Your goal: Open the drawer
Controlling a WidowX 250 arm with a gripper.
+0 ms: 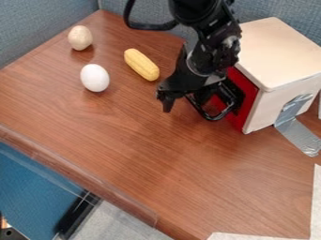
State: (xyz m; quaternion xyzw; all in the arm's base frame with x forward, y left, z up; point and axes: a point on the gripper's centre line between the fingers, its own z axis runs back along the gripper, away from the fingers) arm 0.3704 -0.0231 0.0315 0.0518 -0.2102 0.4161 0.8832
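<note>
White sheet (317, 208), pale box (280, 49), its red drawer (249, 101) closed, gripper (199, 107) at the black handle (214, 118), jaws wide

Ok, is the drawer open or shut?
Looks shut: the red drawer front sits against the pale box, with no gap showing.

A black robot arm (216, 44) and matching black gripper (188, 89) contrast with the bright red drawer front (249, 105) of a pale tan-topped, off-white-sided box (282, 51) marked with silver-gray tape (296, 131). Darker streaks of grain run through the reddish-brown tabletop (150, 150), which sets off a plain white egg (95, 78), a beige rounded object (80, 38) and yellow corn (141, 64). Flecked blue-gray panels (37, 28) form the backdrop, with light gray flooring (122, 225) below.
</note>
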